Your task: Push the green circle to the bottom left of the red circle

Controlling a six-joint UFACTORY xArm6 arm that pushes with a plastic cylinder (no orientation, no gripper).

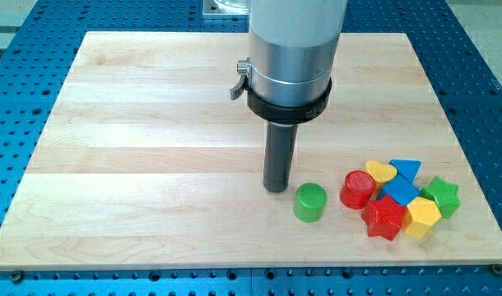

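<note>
My tip (pixel 276 189) sits just left of the green plastic circle (pixel 310 202); no hand exists. I'd nudge gently down-left of the red plastic circle (pixel 358 190).

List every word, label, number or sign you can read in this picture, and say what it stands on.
None can be read: no text shows on the wooden board, the green circle, the red circle, or the other blocks, and the small text on the arm above my tip is too blurry.
</note>
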